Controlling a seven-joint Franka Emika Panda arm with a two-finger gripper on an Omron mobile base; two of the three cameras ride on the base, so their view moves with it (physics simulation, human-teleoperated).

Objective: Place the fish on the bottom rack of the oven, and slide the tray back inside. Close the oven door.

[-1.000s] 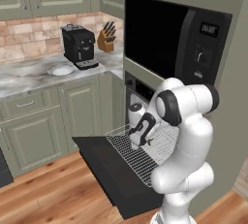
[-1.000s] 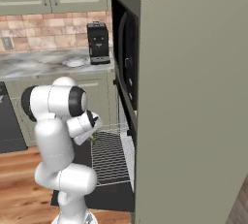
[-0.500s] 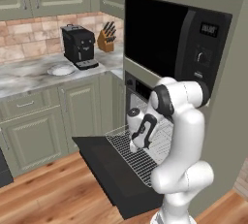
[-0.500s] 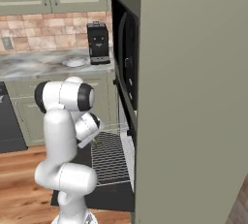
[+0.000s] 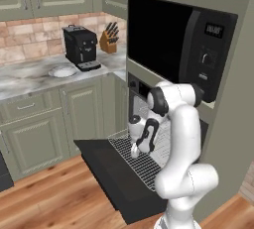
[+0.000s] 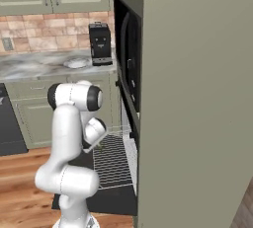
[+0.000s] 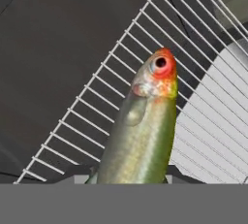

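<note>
Between the gripper's (image 7: 131,182) jaws the fish (image 7: 143,131) was held, its greenish-yellow body running up the hand view to a red-orange head with a dark eye; the jaws were clamped on its lower body, so the pincer stood well apart with the fish in its grasp; beneath the fish lay the bottom rack (image 7: 97,116), a silver wire grid pulled out of the oven (image 5: 136,91) and resting over the oven door (image 5: 111,173); the fish hung above the rack's wires, and whether it touched them could not be told; in the left base view the gripper (image 5: 135,149) pointed down over the rack (image 5: 141,158), near its front part; the door lay flat and open, a wide black panel just above the wooden floor (image 5: 44,203); in the right base view the rack (image 6: 111,163) showed beside the arm; farther off, a black coffee machine (image 5: 80,47), a knife block (image 5: 110,39) and a pale plate (image 5: 62,71) stood on the marble counter (image 5: 30,77); above the oven sat the black microwave (image 5: 181,47).
</note>
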